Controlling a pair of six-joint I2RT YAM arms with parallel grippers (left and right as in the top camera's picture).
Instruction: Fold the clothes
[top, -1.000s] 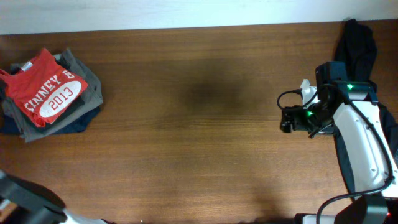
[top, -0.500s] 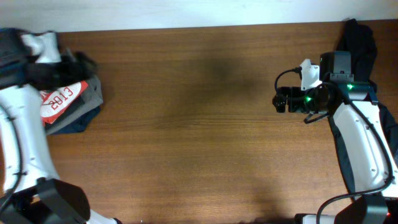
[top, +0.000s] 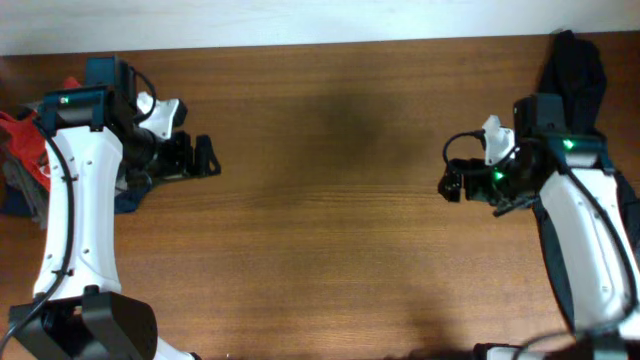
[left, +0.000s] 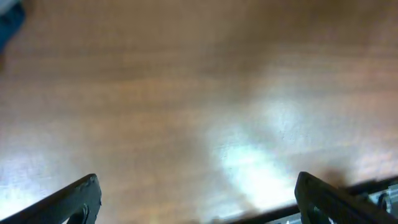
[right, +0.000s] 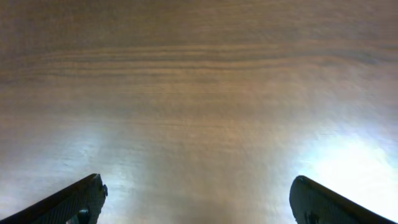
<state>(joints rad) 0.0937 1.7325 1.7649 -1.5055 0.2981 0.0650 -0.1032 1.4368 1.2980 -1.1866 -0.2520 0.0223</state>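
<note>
Overhead: left claw (top: 210, 158) and right claw (top: 446, 186) both gape wide, empty, over the desk (top: 330, 210); red T-shirt (top: 18, 138) stacked far left looks done, black garment (top: 577, 62) upper right probably queued

Robot lab bench, wood-grain table (top: 320, 250), white cabled left arm (top: 75, 200) and right arm (top: 585, 230), pale wall strip (top: 300, 20) ahead of them.

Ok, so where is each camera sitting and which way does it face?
Overhead: above the table, looking straight down; left arm, right arm, left gripper, right gripper, red shirt far left, black garment far right.
Left wrist: on the left arm, facing the wood; its open fingers at the bottom corners.
Right wrist: on the right arm, facing the wood; its open fingers likewise.
Shared: both wrist views show the table between spread fingertips.
</note>
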